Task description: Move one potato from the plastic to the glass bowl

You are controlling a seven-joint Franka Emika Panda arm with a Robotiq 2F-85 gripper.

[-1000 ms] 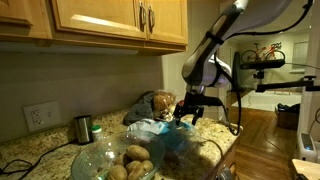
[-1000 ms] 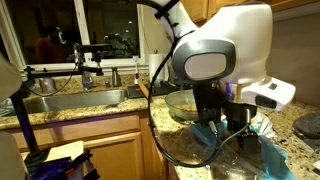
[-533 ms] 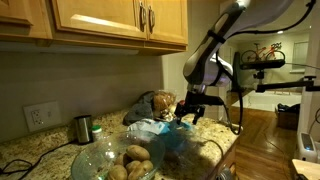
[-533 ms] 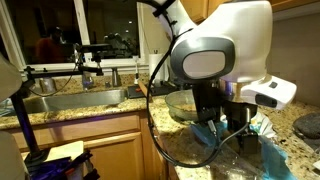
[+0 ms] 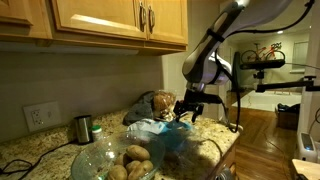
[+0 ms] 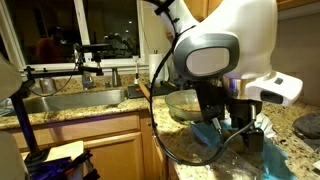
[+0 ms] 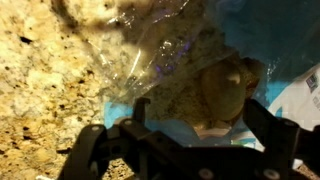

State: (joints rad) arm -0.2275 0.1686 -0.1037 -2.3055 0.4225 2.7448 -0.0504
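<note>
The glass bowl (image 5: pixel 110 158) stands in the foreground with several potatoes (image 5: pixel 136 156) in it; it also shows behind the arm in an exterior view (image 6: pixel 182 104). The light-blue crinkly plastic (image 5: pixel 168 138) lies beyond it, just under my gripper (image 5: pixel 187 112). In the wrist view a brown potato (image 7: pixel 226 88) rests on the blue plastic (image 7: pixel 272 30). My gripper (image 7: pixel 203 128) is open, its two black fingers wide apart on either side of this potato and close above it. I cannot tell whether they touch it.
The things stand on a speckled granite counter (image 5: pixel 40 150). A metal cup (image 5: pixel 83 128) and a wall outlet (image 5: pixel 40 116) are nearby, a bag of goods (image 5: pixel 158 102) stands behind the plastic, and cabinets (image 5: pixel 100 25) hang above. A sink (image 6: pixel 70 100) lies further along the counter.
The arm has shifted slightly and the gripper has risen a little. Nothing was taken hold of.
</note>
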